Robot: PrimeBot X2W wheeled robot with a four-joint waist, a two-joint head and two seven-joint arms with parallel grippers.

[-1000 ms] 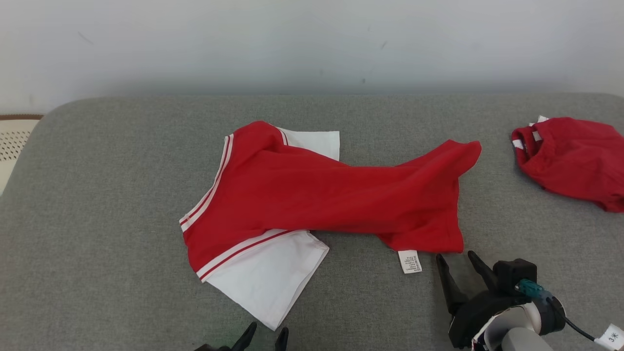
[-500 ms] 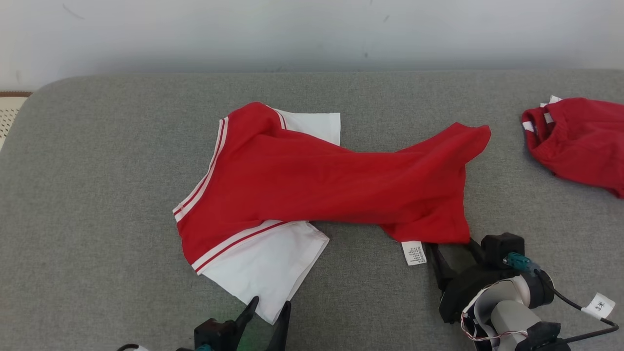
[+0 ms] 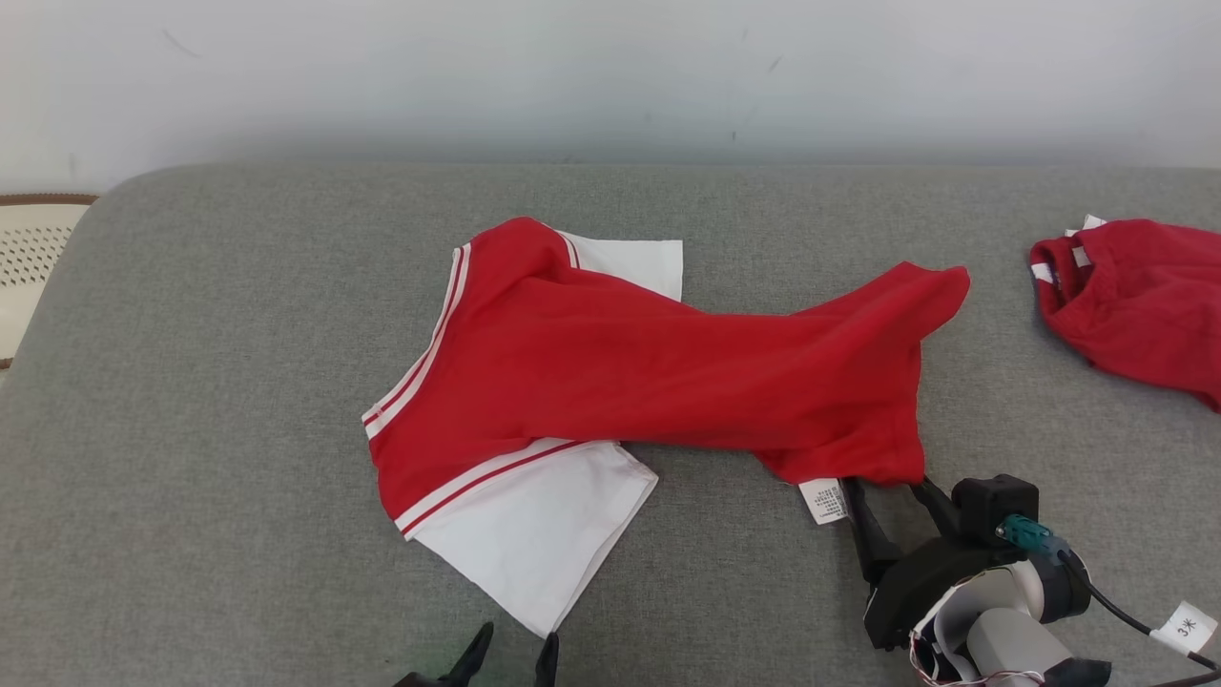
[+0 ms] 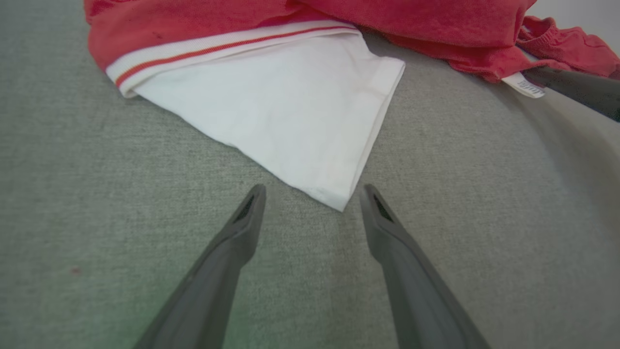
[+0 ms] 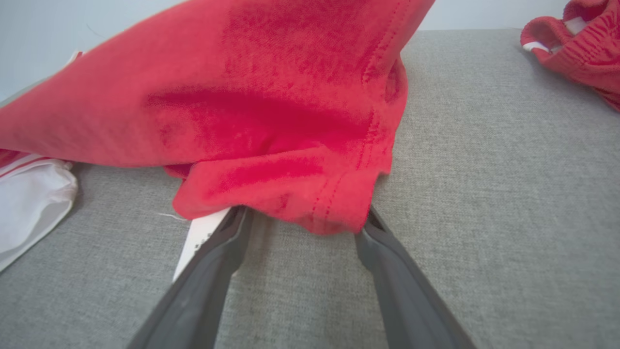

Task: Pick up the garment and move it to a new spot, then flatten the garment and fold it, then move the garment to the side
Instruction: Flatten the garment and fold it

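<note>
The garment (image 3: 649,372) is a red shirt with white sleeves, lying crumpled across the middle of the grey padded table (image 3: 238,401). My right gripper (image 3: 887,491) is open, and its fingertips touch the red hem at the garment's near right corner, beside the white care label (image 3: 822,501). In the right wrist view the hem (image 5: 310,203) drapes over the tips of that gripper (image 5: 302,215). My left gripper (image 3: 513,649) is open at the bottom edge. In the left wrist view the white sleeve's corner (image 4: 339,198) lies just ahead of that gripper (image 4: 312,194), between its tips.
A second red garment (image 3: 1135,296) lies bunched at the table's right edge. A cream perforated object (image 3: 29,267) stands beyond the table's left end. A pale wall (image 3: 610,76) runs behind the table.
The head camera has shifted. My right gripper has moved forward from short of the hem until its tips reach it. My left gripper stays by the sleeve corner.
</note>
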